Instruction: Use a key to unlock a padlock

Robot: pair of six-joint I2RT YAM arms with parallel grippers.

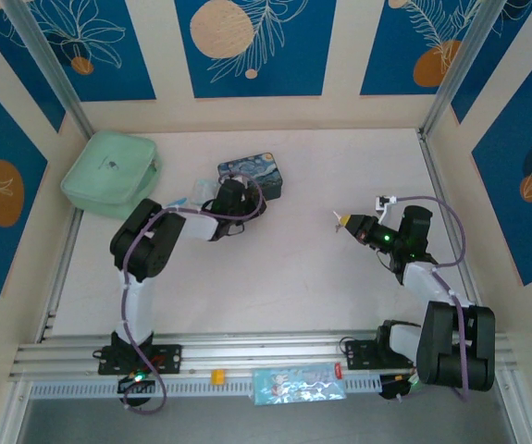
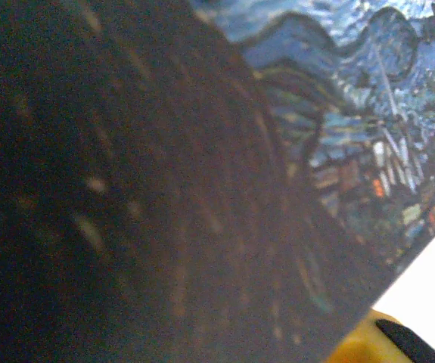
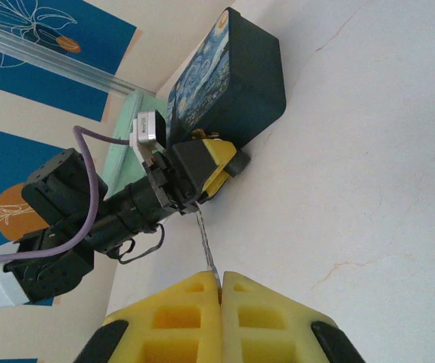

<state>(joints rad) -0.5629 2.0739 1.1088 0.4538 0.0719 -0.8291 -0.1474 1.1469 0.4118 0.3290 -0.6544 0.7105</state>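
Since the right gripper (image 3: 221, 281) has its yellow pads pressed together on the key (image 3: 206, 243), with the thin pale blade sticking out past the fingertips, I judge pick-up done and the step in hand to be bringing key to lock. This gripper hangs over the right half of the table (image 1: 321, 296), well apart from the rest, with the blade aimed at the left gripper (image 3: 215, 162). The left gripper sits against the near side of the blue starry-night tin (image 1: 252, 174), close to the table's far edge and left of centre. Whether its jaws are spread or pinching, I cannot tell. The padlock cannot be made out, and is presumably at those fingertips, hidden against the tin. A mint-green pouch (image 1: 110, 174) lies by the far left corner. Next move: confirm the keyhole faces the blade, then travel left and line the key up squarely, since a thin blade may bend or slip if it enters askew.
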